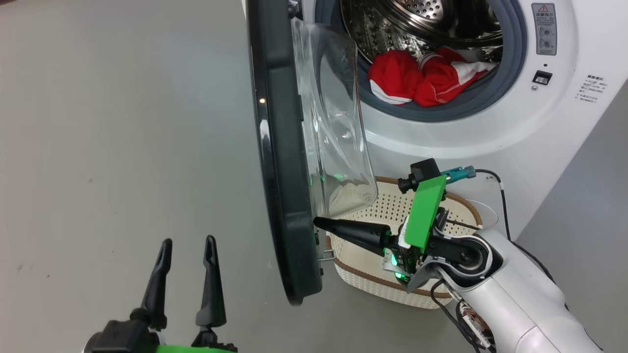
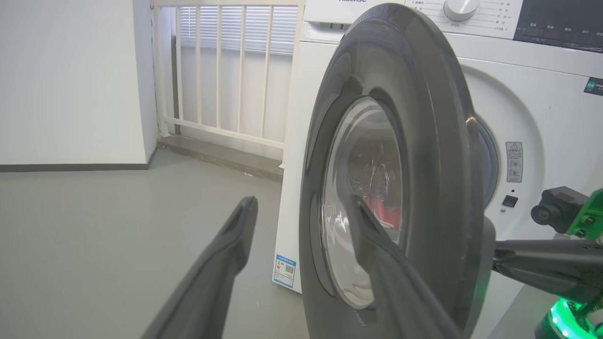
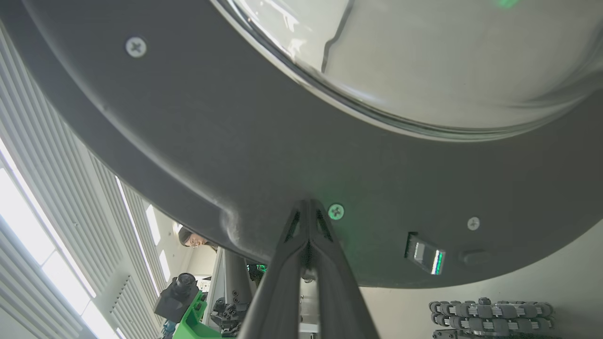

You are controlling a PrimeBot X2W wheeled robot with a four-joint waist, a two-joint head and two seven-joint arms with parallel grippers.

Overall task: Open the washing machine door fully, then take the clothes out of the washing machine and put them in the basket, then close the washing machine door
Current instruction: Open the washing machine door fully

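The washing machine door [image 1: 279, 162] stands edge-on, swung out from the white washing machine [image 1: 490, 137], its glass bowl [image 1: 333, 122] facing the drum. The red clothes [image 1: 422, 78] with white trim lie at the drum's mouth. The cream basket [image 1: 378, 289] sits on the floor below the opening. My right gripper [image 1: 318, 223] is shut and empty, its tips [image 3: 308, 203] pressed against the inner face of the door's dark rim [image 3: 188, 141], above the basket. My left gripper [image 1: 189, 245] is open on the door's outer side [image 2: 424, 141], apart from it, with nothing between its fingers [image 2: 245, 216].
Open grey floor [image 1: 122, 122] lies left of the door. A white railing [image 2: 226, 70] and a wall stand behind the machine's left side. A person [image 3: 191, 238] shows past the door's edge in the right wrist view.
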